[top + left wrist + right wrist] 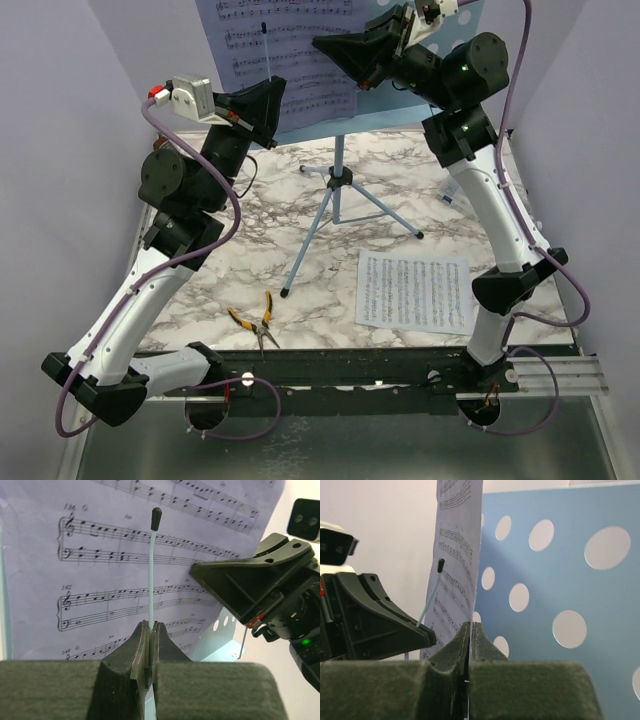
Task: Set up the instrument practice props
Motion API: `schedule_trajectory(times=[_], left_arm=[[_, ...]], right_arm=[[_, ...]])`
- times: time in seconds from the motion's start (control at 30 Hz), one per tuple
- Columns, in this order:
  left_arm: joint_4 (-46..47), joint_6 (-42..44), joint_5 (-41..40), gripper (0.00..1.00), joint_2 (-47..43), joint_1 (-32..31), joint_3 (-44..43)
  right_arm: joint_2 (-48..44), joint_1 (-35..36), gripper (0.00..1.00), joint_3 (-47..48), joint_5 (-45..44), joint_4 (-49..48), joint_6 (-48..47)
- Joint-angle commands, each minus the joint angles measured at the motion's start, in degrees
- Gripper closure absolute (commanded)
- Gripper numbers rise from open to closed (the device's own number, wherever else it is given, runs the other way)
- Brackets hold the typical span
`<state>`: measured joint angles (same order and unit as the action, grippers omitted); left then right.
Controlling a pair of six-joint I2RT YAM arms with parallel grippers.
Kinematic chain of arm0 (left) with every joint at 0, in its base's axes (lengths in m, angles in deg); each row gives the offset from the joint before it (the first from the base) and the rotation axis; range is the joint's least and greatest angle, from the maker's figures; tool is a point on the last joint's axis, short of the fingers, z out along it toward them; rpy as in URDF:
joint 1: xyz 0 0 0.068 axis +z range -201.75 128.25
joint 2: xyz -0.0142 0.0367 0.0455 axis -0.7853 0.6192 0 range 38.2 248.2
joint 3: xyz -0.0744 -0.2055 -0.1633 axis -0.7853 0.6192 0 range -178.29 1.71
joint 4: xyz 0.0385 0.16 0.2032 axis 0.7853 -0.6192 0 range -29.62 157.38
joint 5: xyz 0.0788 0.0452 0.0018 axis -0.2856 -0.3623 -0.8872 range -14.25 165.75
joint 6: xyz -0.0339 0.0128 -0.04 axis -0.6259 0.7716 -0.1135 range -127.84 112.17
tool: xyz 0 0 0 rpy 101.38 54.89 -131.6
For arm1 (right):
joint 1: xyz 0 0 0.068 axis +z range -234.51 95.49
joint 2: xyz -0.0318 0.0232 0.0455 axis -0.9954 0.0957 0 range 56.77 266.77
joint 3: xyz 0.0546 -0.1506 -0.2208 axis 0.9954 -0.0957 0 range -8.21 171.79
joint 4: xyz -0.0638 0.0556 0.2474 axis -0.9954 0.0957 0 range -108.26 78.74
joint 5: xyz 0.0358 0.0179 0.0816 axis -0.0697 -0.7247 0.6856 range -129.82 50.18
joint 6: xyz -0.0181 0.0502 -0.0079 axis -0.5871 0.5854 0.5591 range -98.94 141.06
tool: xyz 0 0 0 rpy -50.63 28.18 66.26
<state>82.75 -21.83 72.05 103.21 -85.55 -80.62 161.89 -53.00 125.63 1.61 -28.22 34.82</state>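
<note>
Left claw [151, 626] is clamped down tight on the thin pale-blue retainer rod [151, 565] with the black tip, which stands upright in front of the sheet of music [90, 580]. Right claw [470, 626] is pinched shut on that sheet's edge, just beside the holey light blue music stand [560, 590] desk. In the top view all this sits at the top of the frame. On the table [230, 250], a second printed sheet [415, 292] lies flat lower right, with yellow-handled pliers [255, 322] left of centre.
</note>
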Motion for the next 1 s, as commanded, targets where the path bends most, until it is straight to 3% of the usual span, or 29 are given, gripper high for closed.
schedule_trajectory(times=[0.0, 0.27, 0.3, 0.4, 0.6, 0.83, 0.97], left_arm=[[2.5, 0.4, 2.6, 1.0, -2.0, 0.0, 0.2], [2.4, -0.3, 1.2, 1.0, -2.2, 0.0, 0.5], [2.3, -0.7, 0.7, 0.95, -2.1, -0.1, 0.6], [2.1, -1.8, -0.9, 0.66, -2.7, -0.1, 1.2], [1.1, -2.9, -1.2, 0.46, -3.5, 0.0, 1.7], [-3.5, -4.5, -1.7, 0.29, -7.0, 0.0, 2.8], [-9.4, -6.0, -1.6, 0.08, -11.8, 0.0, 4.5]], right_arm=[[2.4, 0.3, 0.99, 2.3, -0.4, 0.4, -0.9], [3.2, 0.8, 0.99, 2.0, -1.9, -0.2, -0.7], [3.1, 0.8, 1.0, 1.9, -2.3, -0.3, -0.7], [2.6, 0.8, 0.99, 1.4, -3.7, -0.1, -1.1], [1.0, 0.8, 0.99, -1.6, -5.6, -1.4, -1.9], [-0.3, 0.8, 0.6, -0.1, -7.5, 3.9, -3.5], [-4.9, 0.8, 0.45, -2.1, -10.8, 12.5, -5.4]])
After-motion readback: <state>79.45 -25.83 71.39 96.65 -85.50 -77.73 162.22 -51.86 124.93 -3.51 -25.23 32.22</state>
